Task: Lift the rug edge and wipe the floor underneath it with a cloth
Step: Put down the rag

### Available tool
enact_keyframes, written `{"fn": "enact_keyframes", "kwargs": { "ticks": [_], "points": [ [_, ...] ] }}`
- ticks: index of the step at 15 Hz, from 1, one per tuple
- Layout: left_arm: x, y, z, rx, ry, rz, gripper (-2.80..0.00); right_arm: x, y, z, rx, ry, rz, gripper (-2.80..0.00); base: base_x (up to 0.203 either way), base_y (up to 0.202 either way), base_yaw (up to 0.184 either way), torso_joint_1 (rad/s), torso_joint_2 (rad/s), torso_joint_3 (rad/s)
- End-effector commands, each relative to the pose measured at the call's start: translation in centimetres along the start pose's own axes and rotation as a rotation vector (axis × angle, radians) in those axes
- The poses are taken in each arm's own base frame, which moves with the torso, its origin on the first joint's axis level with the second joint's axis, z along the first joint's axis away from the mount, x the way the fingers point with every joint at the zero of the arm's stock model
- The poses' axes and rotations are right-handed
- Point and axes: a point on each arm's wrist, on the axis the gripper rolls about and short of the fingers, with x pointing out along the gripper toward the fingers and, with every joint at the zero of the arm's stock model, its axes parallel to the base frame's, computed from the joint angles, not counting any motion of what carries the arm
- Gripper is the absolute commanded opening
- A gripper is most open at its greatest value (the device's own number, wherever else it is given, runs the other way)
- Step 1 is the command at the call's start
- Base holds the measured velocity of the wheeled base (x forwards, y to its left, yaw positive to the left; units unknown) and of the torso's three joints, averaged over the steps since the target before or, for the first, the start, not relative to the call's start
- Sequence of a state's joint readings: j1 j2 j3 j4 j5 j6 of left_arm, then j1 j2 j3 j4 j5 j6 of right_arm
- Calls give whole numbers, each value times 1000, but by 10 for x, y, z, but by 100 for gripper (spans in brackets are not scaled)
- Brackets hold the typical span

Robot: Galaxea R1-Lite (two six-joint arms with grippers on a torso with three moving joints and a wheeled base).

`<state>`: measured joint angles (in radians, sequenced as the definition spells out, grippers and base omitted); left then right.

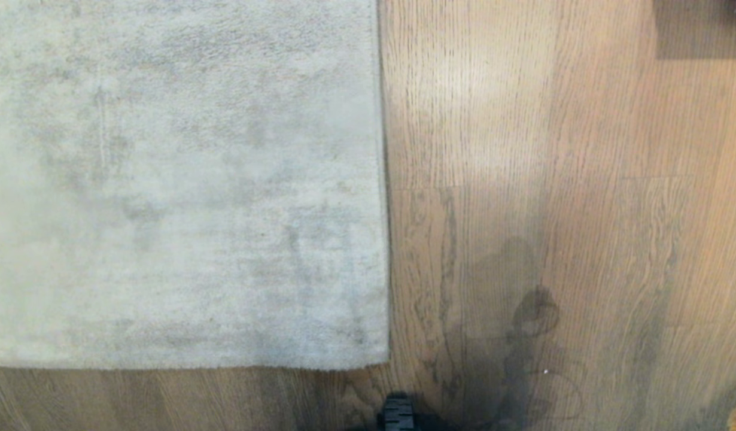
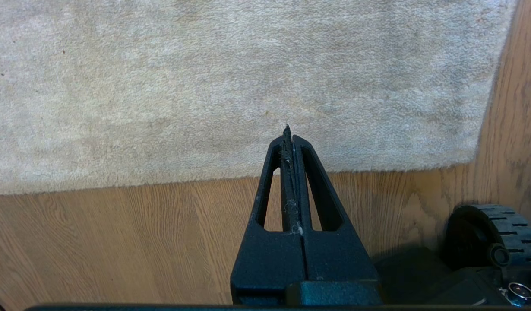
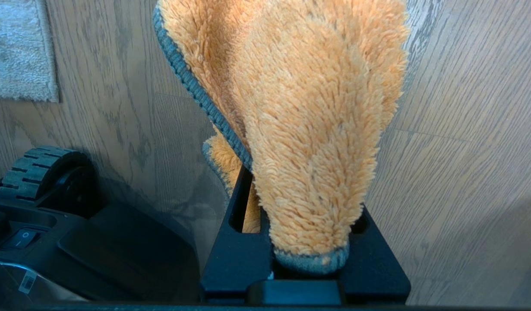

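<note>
You had a short-pile, matt grey rug edge (image 1: pixel 380 239) lying on smooth wood-grain floor (image 1: pixel 583 179) with a faint sheen. The cloth (image 3: pixel 308 129) looked fluffy orange fleece, grey stitched hem; its right gripper (image 3: pixel 304 242) matt black plastic.

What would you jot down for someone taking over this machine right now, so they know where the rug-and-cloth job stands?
Left gripper: jaws shut and empty, hanging above the rug's near border.
Right gripper: jaws shut on the cloth, an orange rag with a grey hem, held over bare floor beside the robot's wheel.
The rug lies flat; the rug edge and its corner are down on the planks.
Done: the cloth is in hand.
Left: lift the rug edge, probably with the free left gripper, wipe the floor underneath, then lower it.
</note>
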<state>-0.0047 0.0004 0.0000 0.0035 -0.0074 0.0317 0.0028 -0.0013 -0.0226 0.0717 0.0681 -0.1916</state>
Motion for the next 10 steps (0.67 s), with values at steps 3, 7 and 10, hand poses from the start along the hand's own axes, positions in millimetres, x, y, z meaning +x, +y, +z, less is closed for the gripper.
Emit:
{"fn": "enact_keyframes", "kwargs": {
  "ticks": [3, 7, 10],
  "points": [
    [0, 0, 0, 1, -1, 0, -280, 0, 0, 0, -2, 1, 0, -280, 0, 0, 0, 0, 0, 0],
    [0, 0, 0, 1, -1, 0, -280, 0, 0, 0, -2, 1, 0, -280, 0, 0, 0, 0, 0, 0],
    [0, 0, 0, 1, -1, 0, -280, 0, 0, 0, -2, 1, 1, -280, 0, 0, 0, 0, 0, 0]
  ]
}}
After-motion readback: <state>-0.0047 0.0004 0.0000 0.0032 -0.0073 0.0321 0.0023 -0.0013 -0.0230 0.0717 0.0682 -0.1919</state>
